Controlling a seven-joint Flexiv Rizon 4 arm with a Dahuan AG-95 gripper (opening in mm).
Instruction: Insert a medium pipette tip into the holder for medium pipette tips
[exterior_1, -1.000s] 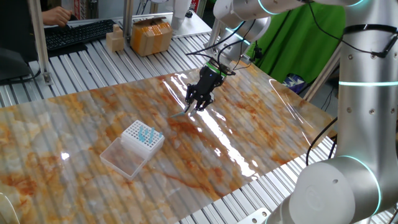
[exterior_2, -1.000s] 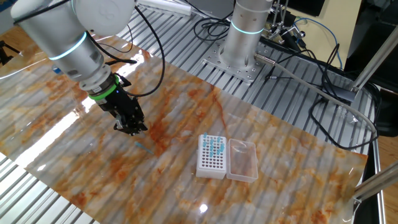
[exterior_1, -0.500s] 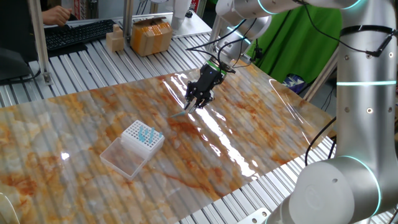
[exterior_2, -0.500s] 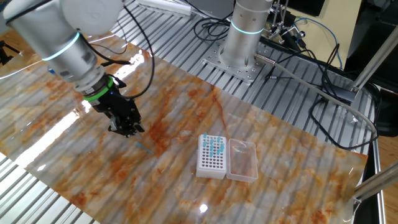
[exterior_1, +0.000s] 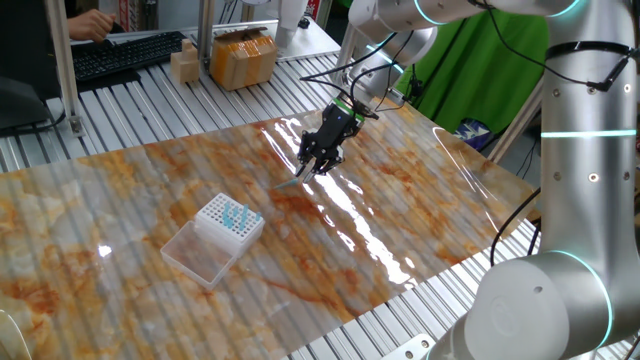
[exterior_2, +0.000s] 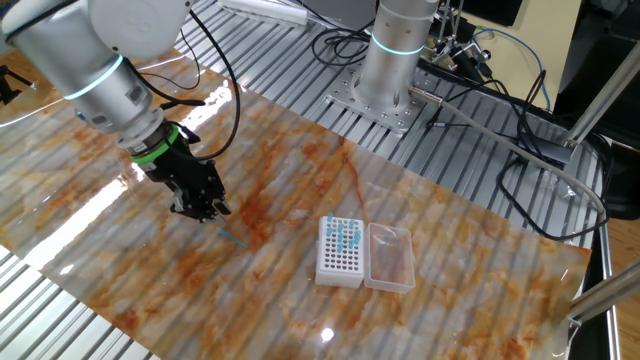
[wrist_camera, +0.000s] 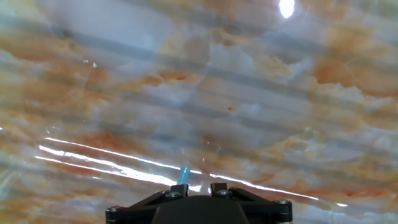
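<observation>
My gripper (exterior_1: 316, 166) hangs tilted over the middle of the marbled table, also in the other fixed view (exterior_2: 206, 212). It is shut on the medium pipette tip (exterior_2: 232, 237), a thin bluish sliver that sticks out past the fingertips toward the table (exterior_1: 289, 180). In the hand view only its short blue end (wrist_camera: 183, 175) shows above the black gripper body. The holder for medium pipette tips (exterior_1: 222, 226) is a white grid box with a clear lid (exterior_1: 193, 254), well left of and nearer than the gripper. It also shows in the other fixed view (exterior_2: 338, 262), with a bunch of teal tips (exterior_2: 347, 236) standing in it.
A cardboard box (exterior_1: 243, 57), a wooden block (exterior_1: 185, 65) and a keyboard (exterior_1: 125, 55) lie beyond the table's far edge. The arm's base column (exterior_2: 397, 50) and cables (exterior_2: 500, 110) stand behind the table. A person's hand (exterior_1: 90, 24) is at the far left.
The gripper has shifted slightly left and up in the other fixed view, still shut on the tip. The holder has not moved.
</observation>
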